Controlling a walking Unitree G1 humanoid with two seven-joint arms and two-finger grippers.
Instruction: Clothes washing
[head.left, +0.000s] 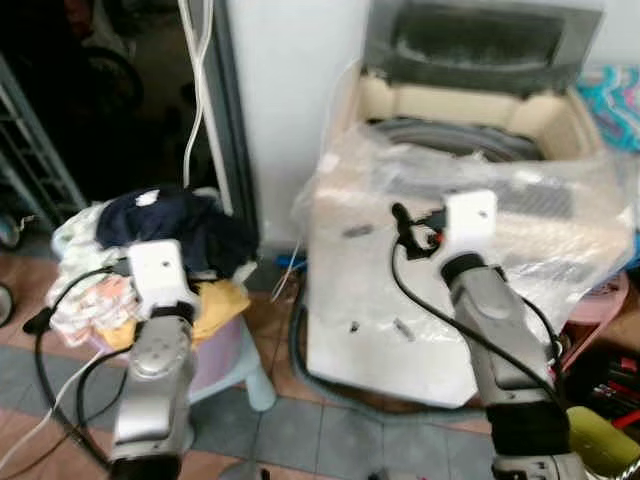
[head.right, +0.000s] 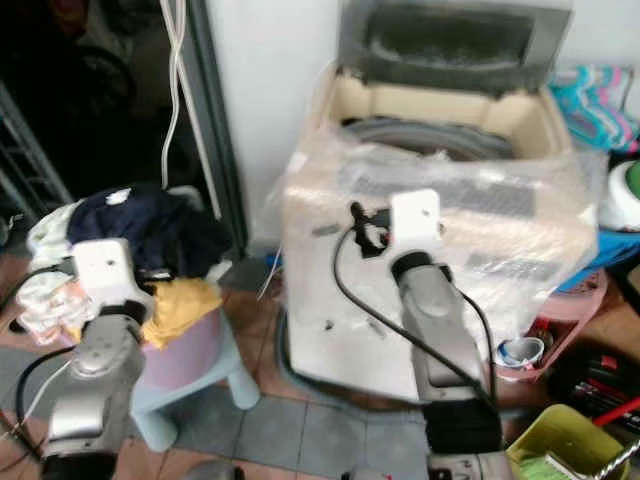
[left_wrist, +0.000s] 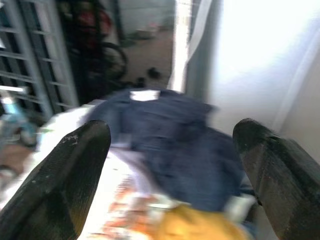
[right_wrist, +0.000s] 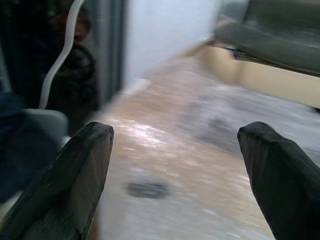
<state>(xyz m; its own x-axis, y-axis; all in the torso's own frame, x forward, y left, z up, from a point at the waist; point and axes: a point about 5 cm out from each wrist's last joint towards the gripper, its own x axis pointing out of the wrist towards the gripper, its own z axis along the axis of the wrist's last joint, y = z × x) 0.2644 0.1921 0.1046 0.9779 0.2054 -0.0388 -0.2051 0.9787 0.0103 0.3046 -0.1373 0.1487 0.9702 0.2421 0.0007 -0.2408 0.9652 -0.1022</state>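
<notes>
Plastic-wrapped white top-loading washing machine (head.left: 430, 300), lid up, stands right of a lilac basket (head.left: 225, 355) heaped with navy, yellow and white clothes (head.left: 170, 250); left gripper (left_wrist: 170, 165) and right gripper (right_wrist: 175, 165) both spread, empty.

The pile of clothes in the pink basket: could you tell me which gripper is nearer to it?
Left. The left gripper, fingers open, points towards the pile of clothes. The right gripper, also open, is off to the side over the plastic-wrapped washing machine.
</notes>
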